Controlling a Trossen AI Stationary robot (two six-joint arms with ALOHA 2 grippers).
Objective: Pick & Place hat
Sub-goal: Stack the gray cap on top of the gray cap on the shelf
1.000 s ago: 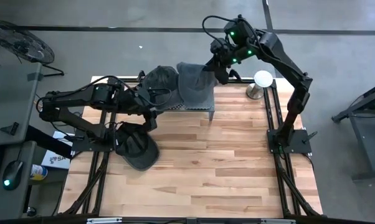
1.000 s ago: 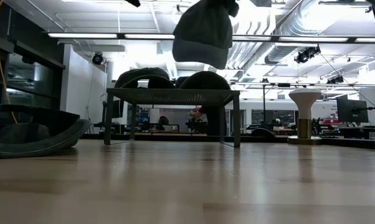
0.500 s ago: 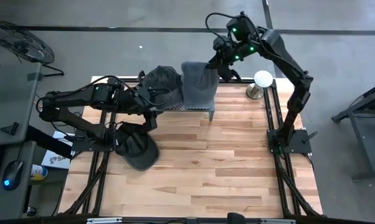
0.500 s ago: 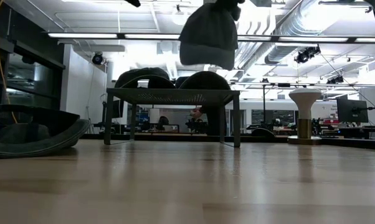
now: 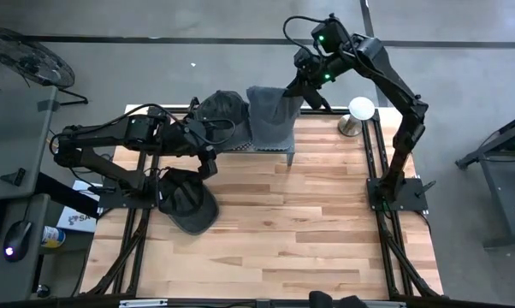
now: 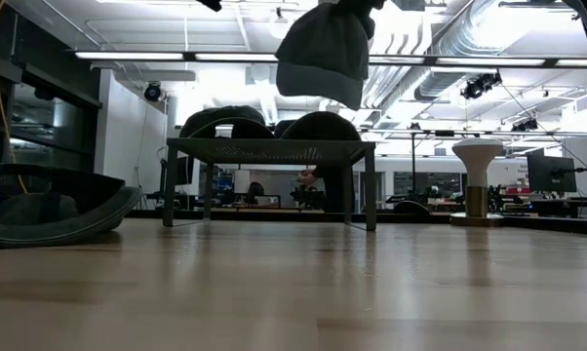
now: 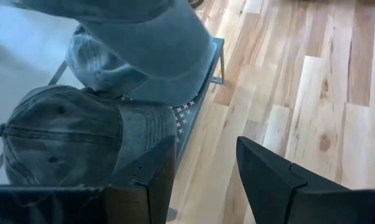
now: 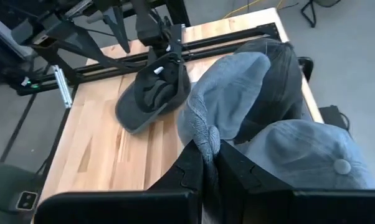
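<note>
A grey brimmed cap (image 5: 269, 120) (image 6: 323, 49) hangs from my right gripper (image 5: 297, 85) (image 8: 206, 163), which is shut on it above the low metal rack (image 5: 266, 147) (image 6: 269, 151) at the table's far side. A dark grey cap (image 5: 221, 109) (image 7: 56, 130) and a denim cap (image 8: 306, 155) sit crown up on the rack. Another dark cap (image 5: 189, 201) (image 6: 50, 210) lies upside down on the wood near the left edge. My left gripper (image 5: 208, 162) (image 7: 203, 168) is open just in front of the rack's left end, touching nothing. My right gripper pinches a bunched fold of the held cap's cloth (image 8: 204, 138) between its two fingers, coming from above and slanting from the far right. The held cap is lifted clear and hangs slack below the fingers, its brim downward above the rack.
A white mushroom-shaped stand (image 5: 360, 109) (image 6: 477, 156) rises at the table's far right corner. The near half of the wooden table (image 5: 309, 248) is bare boards. Black frame rails (image 5: 377, 171) run along both sides.
My right gripper has stayed almost in place, still shut. The held cap has swung beneath it, first toward the table's right, then part way back, and hangs at about the same height over the rack.
</note>
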